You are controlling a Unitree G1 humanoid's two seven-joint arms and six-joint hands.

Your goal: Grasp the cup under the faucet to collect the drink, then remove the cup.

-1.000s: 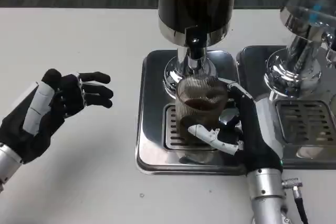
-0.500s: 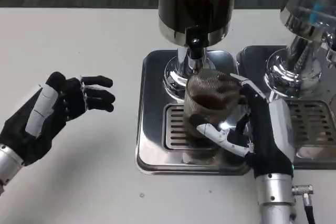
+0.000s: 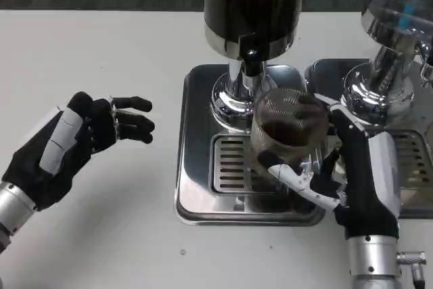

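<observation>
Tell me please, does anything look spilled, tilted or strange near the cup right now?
No spill shows on the drip tray or the table. The right hand holds the ribbed cup, with dark drink inside, to the right of the faucet; it looks slightly tilted. The left hand hangs apart, holding nothing.

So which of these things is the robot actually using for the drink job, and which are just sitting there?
In the job:
- ribbed glass cup with dark drink, gripped by the right hand
- dark drink dispenser and its faucet
- steel drip tray

Just there:
- left hand, holding nothing
- second dispenser
- white table
</observation>
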